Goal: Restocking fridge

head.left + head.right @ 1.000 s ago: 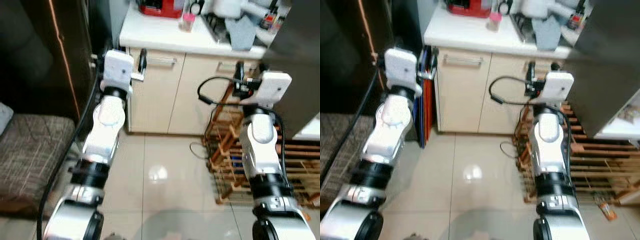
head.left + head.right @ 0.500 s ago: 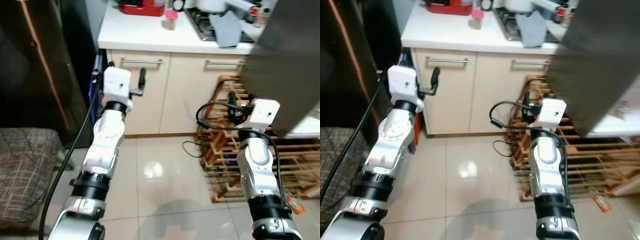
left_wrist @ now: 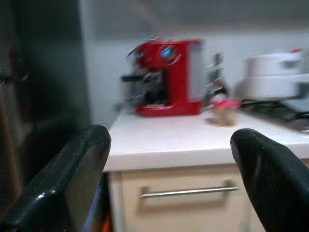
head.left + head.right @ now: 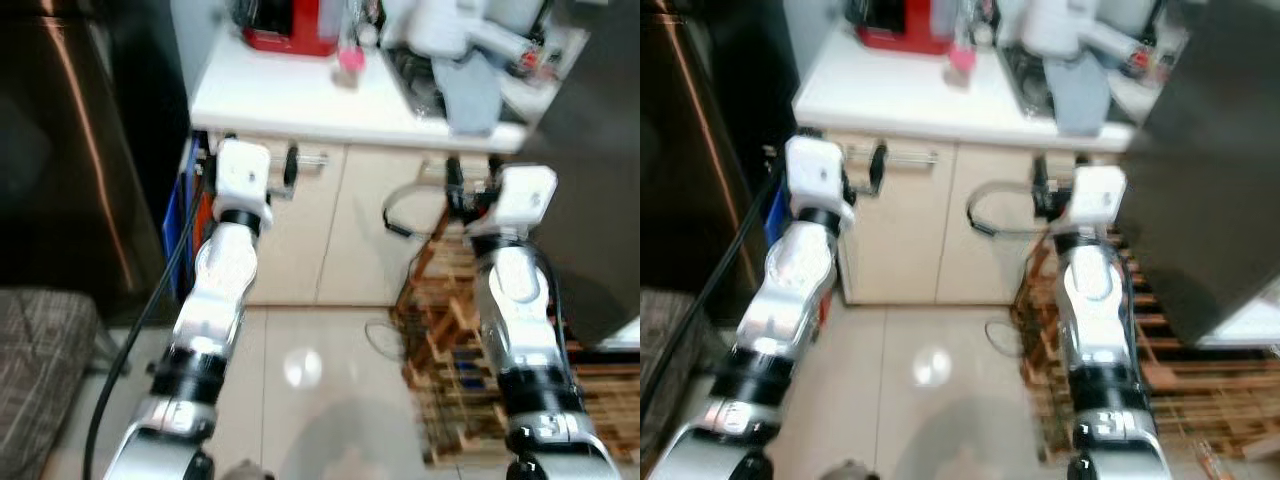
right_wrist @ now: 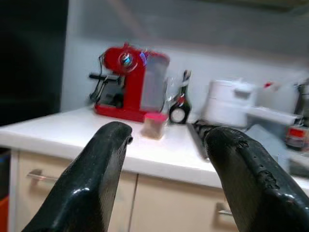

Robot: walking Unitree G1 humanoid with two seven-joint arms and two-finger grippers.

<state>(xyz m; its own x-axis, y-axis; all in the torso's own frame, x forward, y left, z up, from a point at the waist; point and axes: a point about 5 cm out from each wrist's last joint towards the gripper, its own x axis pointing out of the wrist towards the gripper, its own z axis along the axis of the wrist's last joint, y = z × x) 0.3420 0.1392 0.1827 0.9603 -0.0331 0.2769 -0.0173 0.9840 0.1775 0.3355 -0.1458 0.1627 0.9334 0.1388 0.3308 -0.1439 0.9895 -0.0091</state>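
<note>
Both tools (image 3: 171, 179) (image 5: 169, 179) open, facing counter (image 4: 300, 105).

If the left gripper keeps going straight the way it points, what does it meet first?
Probably the red coffee machine on the white countertop; the left gripper is open and nothing lies between. Blur makes depth uncertain.

red coffee machine (image 3: 166, 77) on white counter (image 4: 300, 100), wooden rack (image 4: 460, 330) beside cabinet (image 4: 330, 230)

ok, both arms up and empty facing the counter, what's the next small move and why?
Probably keep stepping toward the white countertop before reaching. Both the left end effector and right end effector are open and hold nothing, the red coffee machine and small pink-lidded jar sit beyond them, and the views are blurred.
</note>
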